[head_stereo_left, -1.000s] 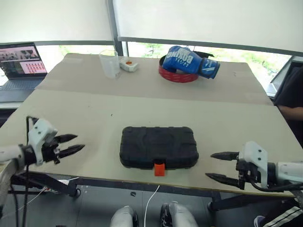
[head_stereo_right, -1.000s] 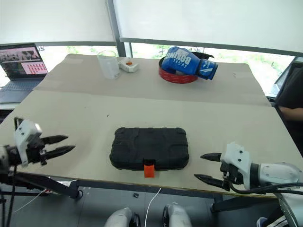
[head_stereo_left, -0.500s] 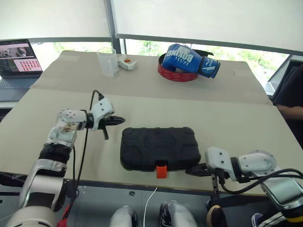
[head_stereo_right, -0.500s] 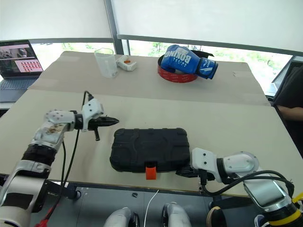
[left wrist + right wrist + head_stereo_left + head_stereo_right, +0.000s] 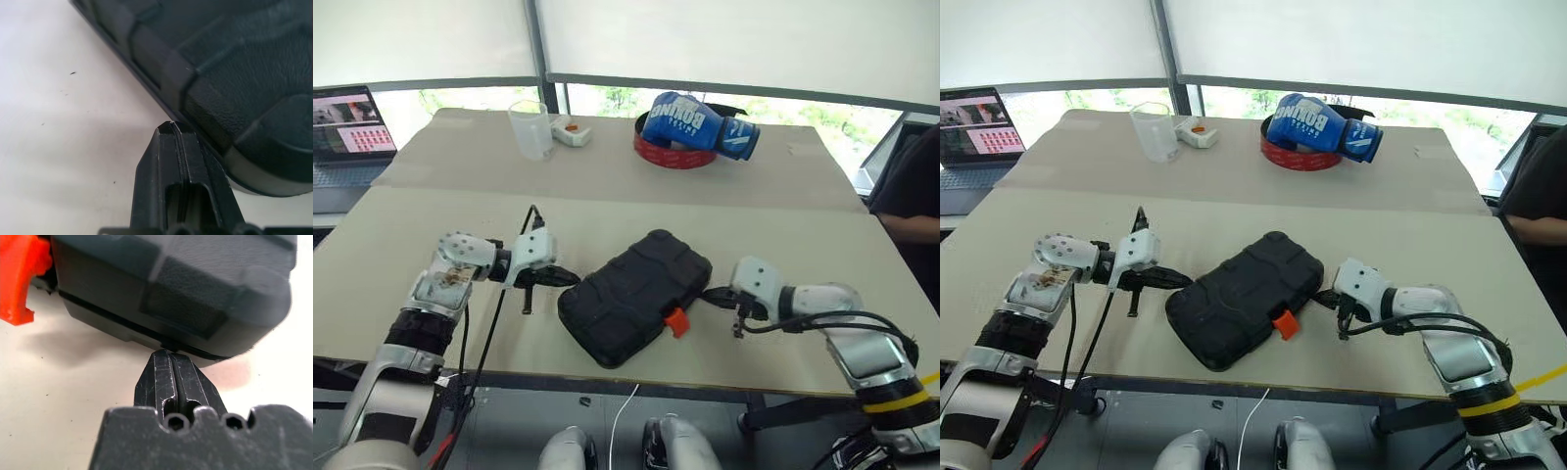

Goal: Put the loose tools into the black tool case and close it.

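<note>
At lower centre of the head views, the black tool case (image 5: pixel 635 296) lies closed and skewed on the counter (image 5: pixel 724 196), its orange latch (image 5: pixel 676 320) facing the near edge. Left gripper (image 5: pixel 566 278), jaws together, tips touching the case's left end. Right gripper (image 5: pixel 713 294), jaws together, tips against the case's right side. At upper centre, a blue boxing glove (image 5: pixel 695 124) rests on a red ring (image 5: pixel 658 156); at upper left, a clear cup (image 5: pixel 530 129) and a laptop (image 5: pixel 348 130).

The black tool case (image 5: pixel 634 298), square to the table edge before, now lies turned at a slant between the 2 grippers. The left gripper (image 5: pixel 566 278) and right gripper (image 5: pixel 710 294) have closed and moved inward, tips against its opposite sides.
</note>
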`<move>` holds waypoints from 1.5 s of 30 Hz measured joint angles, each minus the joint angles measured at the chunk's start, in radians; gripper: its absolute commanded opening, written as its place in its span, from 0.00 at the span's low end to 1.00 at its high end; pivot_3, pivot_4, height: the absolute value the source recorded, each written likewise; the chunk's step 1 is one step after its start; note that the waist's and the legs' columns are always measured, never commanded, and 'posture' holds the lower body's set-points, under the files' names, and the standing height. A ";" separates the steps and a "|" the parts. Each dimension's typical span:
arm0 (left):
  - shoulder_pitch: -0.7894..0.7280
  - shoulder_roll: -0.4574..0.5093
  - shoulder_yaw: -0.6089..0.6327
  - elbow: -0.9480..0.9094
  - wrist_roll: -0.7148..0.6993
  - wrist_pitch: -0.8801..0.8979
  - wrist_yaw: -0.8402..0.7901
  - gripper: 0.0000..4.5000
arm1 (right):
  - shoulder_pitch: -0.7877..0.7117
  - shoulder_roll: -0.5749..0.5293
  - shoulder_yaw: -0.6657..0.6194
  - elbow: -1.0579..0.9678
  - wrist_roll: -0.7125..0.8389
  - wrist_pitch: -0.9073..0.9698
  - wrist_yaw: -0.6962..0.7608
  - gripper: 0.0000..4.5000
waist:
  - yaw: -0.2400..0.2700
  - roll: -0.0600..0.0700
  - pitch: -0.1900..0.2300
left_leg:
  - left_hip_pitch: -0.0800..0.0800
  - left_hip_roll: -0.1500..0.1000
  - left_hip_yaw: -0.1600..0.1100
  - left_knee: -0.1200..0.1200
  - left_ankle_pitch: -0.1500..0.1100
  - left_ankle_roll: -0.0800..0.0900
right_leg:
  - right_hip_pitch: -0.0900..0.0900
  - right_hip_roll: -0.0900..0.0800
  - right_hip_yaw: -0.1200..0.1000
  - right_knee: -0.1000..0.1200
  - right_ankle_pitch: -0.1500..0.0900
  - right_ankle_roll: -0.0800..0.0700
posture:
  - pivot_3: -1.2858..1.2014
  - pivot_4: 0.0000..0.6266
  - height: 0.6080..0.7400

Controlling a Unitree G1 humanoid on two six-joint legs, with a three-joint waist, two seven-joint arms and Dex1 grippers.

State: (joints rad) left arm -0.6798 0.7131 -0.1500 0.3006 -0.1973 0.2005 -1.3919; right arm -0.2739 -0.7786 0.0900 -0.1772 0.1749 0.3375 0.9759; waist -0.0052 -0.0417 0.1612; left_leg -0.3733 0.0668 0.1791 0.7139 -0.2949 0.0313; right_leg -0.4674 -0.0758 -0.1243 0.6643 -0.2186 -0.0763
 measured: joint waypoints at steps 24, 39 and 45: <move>-0.063 -0.098 -0.196 -0.031 0.150 -0.375 0.022 0.00 | 0.094 0.014 0.110 -0.192 0.061 0.107 0.020 0.01 | 0.014 0.005 -0.012 | 0.008 -0.001 -0.005 -0.001 -0.006 0.010 | 0.010 -0.001 0.001 -0.001 -0.001 0.002 | 0.52 0.24 0.80; -0.063 -0.149 -0.192 -0.012 0.169 -0.399 0.041 0.00 | 0.066 0.084 0.113 -0.122 0.028 0.123 -0.024 0.01 | 0.014 0.005 -0.012 | 0.006 -0.001 -0.005 -0.001 -0.003 0.004 | 0.009 -0.001 0.000 -0.002 -0.001 0.002 | 0.52 0.24 0.80; -0.099 -0.168 -0.203 0.049 0.215 -0.504 0.048 0.00 | 0.081 0.056 0.059 -0.198 0.081 0.208 -0.019 0.01 | 0.017 0.005 -0.012 | 0.006 -0.001 -0.007 0.000 -0.007 0.010 | 0.009 -0.001 0.000 -0.002 -0.001 0.002 | 0.52 0.24 0.80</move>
State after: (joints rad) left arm -0.7788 0.5448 -0.3526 0.3494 0.0179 -0.3032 -1.3435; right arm -0.1928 -0.7222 0.1491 -0.3753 0.2558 0.5450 0.9572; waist 0.0119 -0.0368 0.1488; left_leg -0.3671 0.0659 0.1724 0.7134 -0.3015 0.0418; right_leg -0.4581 -0.0769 -0.1246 0.6626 -0.2193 -0.0745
